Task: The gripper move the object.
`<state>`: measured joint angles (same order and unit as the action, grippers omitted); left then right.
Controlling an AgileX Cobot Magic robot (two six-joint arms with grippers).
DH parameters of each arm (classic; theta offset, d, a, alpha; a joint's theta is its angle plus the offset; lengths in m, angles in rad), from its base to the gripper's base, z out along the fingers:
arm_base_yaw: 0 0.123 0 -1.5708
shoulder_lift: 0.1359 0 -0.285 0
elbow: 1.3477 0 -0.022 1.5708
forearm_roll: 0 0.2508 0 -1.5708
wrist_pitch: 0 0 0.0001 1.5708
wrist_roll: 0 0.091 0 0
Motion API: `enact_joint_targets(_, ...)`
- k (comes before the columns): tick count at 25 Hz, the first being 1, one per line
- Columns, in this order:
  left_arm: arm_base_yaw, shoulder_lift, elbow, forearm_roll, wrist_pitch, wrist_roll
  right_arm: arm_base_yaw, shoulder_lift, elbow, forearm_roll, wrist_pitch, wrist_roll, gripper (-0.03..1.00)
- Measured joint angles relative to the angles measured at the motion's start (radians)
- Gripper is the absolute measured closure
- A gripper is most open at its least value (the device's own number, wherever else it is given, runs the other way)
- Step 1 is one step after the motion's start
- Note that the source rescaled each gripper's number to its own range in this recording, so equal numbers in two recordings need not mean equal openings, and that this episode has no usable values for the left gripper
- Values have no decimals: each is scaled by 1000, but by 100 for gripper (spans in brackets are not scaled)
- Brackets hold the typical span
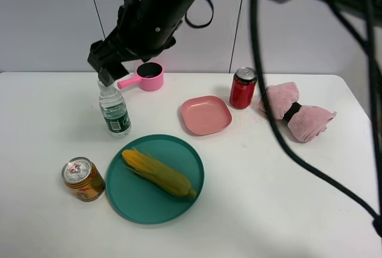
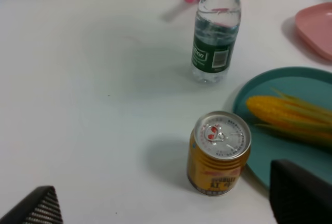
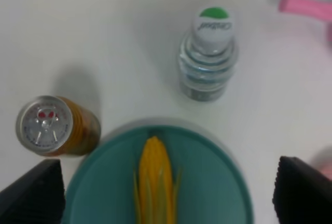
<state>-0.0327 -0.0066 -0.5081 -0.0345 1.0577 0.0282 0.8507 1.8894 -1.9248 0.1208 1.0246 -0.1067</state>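
Note:
The clear water bottle (image 1: pixel 114 111) with a green label stands upright on the white table (image 1: pixel 54 120), left of centre. It also shows in the left wrist view (image 2: pixel 215 37) and from above in the right wrist view (image 3: pixel 208 60), where its white-green cap shows. The black right gripper (image 1: pixel 105 62) reaches across from the right and hovers above the bottle without touching it. It is open and empty (image 3: pixel 166 198). The left gripper (image 2: pixel 168 203) is low over the table, open and empty, short of the gold can. It does not show in the exterior view.
A gold-orange can (image 1: pixel 82 179) stands in front of the bottle. A teal plate (image 1: pixel 122 195) holds a corn cob (image 1: pixel 158 173). A pink cup (image 1: pixel 149 77), a pink plate (image 1: pixel 206 114), a red can (image 1: pixel 243 88) and a pink cloth (image 1: pixel 298 114) lie further back and right.

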Motion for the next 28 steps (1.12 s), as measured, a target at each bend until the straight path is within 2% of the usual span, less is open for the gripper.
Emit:
enact_joint_targets(4,0,0,0,0,0,0,4,-134,0,-175,59,75,-3)
enact_joint_targets(8,0,0,0,0,0,0,8,-278,0,-441,139,184,-3)
enact_joint_targets(12,0,0,0,0,0,0,7,-416,0,-700,188,239,-3)
enact_joint_targets(15,0,0,0,0,0,0,-15,-536,0,-805,190,260,-3)
enact_joint_targets(17,0,0,0,0,0,0,-42,-607,-1,-848,190,258,-2)
enact_joint_targets(20,0,0,0,0,0,0,-72,-721,-2,-889,192,193,9)
enact_joint_targets(23,0,0,0,0,0,0,-74,-835,-4,-882,192,117,12)
enact_joint_targets(28,0,0,0,0,0,0,-74,-1000,-5,-811,193,100,12)
